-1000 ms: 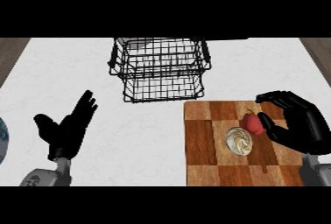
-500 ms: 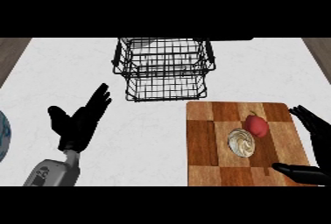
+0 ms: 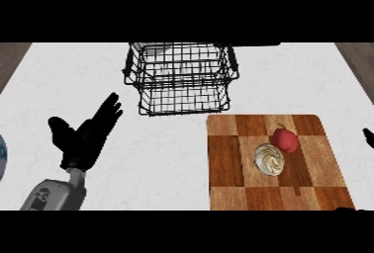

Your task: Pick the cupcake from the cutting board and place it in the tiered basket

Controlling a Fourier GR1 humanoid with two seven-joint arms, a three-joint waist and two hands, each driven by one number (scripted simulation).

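Topping checkered wooden board, swirled cupcake

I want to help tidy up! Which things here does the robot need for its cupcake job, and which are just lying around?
For the job: cupcake, cutting board, tiered basket.
Just lying about: red fruit on the board beside the cupcake; bluish thing at the left edge, too cut off to name.
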